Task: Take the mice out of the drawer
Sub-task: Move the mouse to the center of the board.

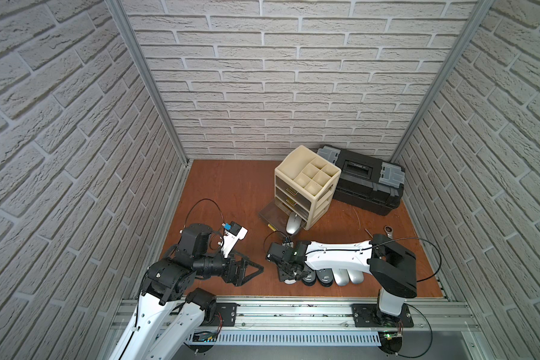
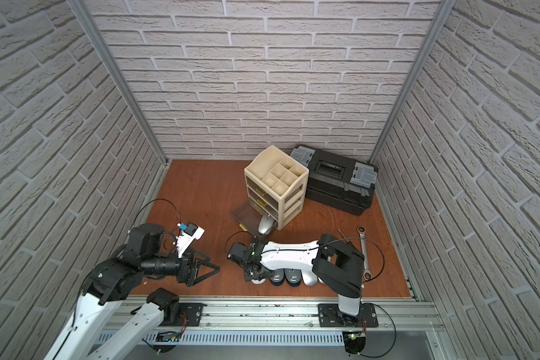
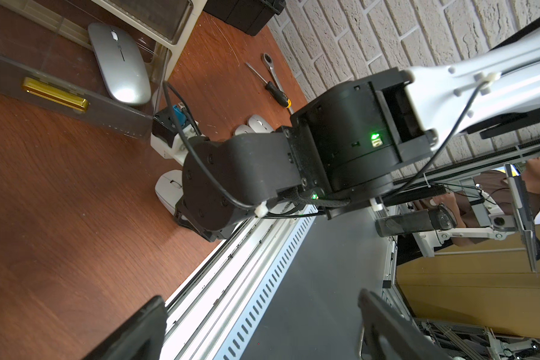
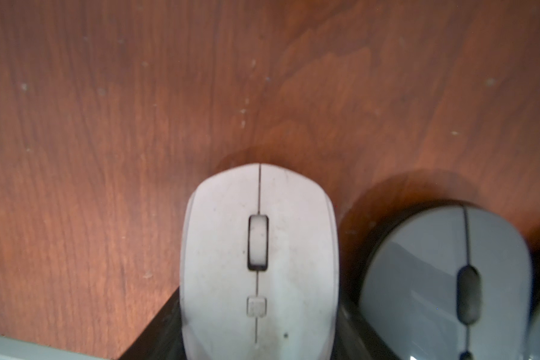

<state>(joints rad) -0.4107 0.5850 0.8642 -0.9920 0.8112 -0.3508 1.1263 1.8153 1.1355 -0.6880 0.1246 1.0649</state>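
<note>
A white mouse [image 4: 259, 265] rests on the wooden table with my right gripper [image 4: 259, 343] shut on it, a dark finger flush against each side. In both top views this gripper [image 1: 290, 276] [image 2: 258, 276] is low at the left end of a front row holding two dark grey mice [image 1: 309, 277] [image 1: 325, 277] and two silver mice [image 1: 340, 277] [image 1: 355, 276]. One silver mouse [image 1: 293, 223] [image 3: 119, 62] lies in the pulled-out bottom drawer [image 1: 270, 215]. My left gripper [image 1: 253, 271] [image 3: 259, 327] hangs open and holds nothing, left of the row.
The drawer belongs to a cream organizer [image 1: 312, 184] with a black toolbox [image 1: 368, 180] behind it. A steel wrench [image 2: 363, 249] and a screwdriver [image 3: 272, 87] lie at the right. The metal rail [image 1: 293, 311] runs along the front edge.
</note>
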